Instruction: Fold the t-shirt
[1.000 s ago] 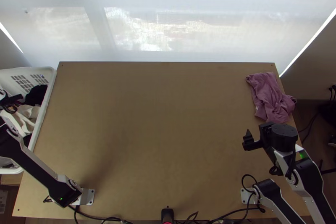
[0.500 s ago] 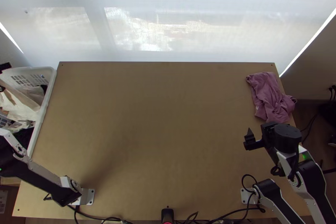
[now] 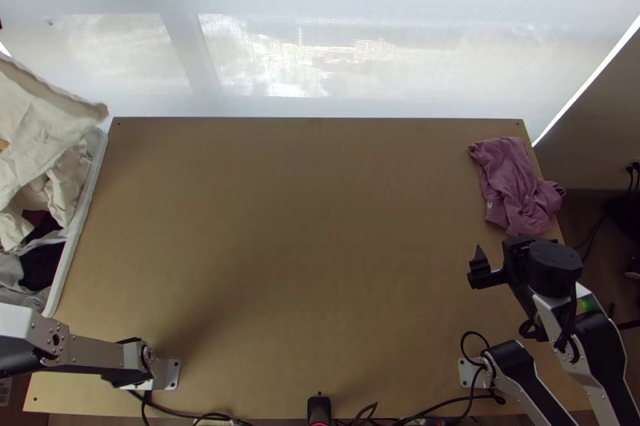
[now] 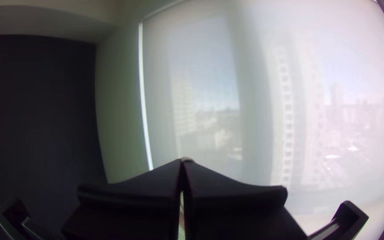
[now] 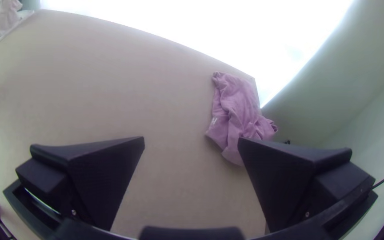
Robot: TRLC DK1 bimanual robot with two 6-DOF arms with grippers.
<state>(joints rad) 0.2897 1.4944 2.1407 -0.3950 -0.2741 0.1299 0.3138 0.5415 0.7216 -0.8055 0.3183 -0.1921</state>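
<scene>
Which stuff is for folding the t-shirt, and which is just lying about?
For folding, I think:
- cream cloth, maybe the t-shirt, hanging above the basket
- left gripper, pinching it
- right gripper, open and empty

Probably just lying about:
- purple cloth, bunched at the table's far right corner
- white basket with other clothes

Glare from window point(image 3: 320, 58); soft shadow on table point(image 3: 360, 202).
</scene>
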